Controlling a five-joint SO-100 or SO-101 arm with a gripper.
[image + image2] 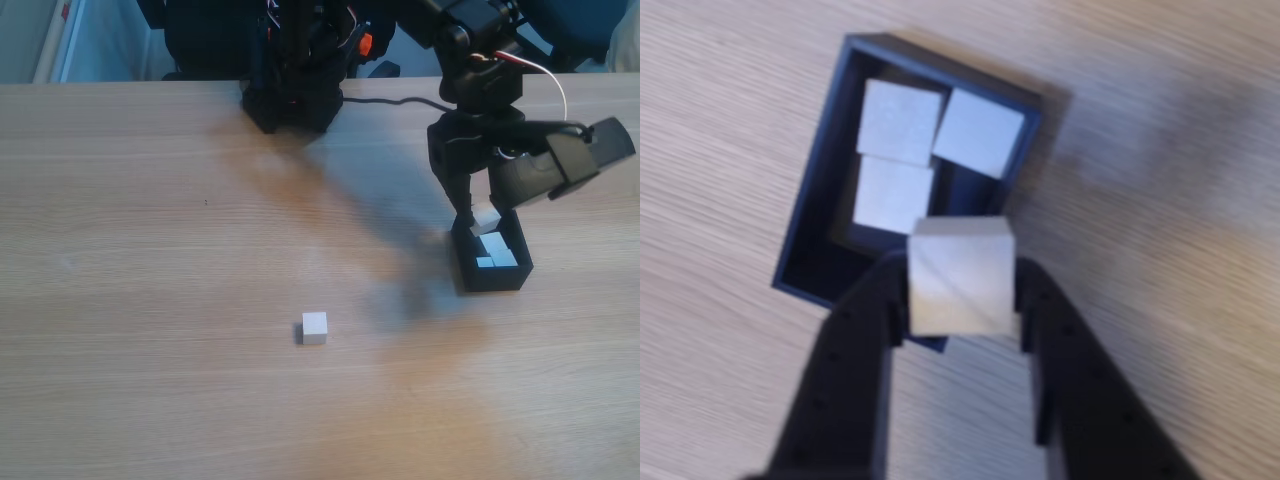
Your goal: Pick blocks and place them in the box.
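A light wood-grain table (150,300) fills the scene, with dark objects behind it.

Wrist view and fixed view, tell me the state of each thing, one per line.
Pincer: shut on held block.
Held block: gripped above the box's edge.
Box: open-topped, three blocks inside.
Lone block: resting on the table, untouched.

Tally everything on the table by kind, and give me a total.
White blocks: 5. Three lie in the box, one sits between the gripper's fingers, one is loose on the table.
Black box: 1.
Total: 6.
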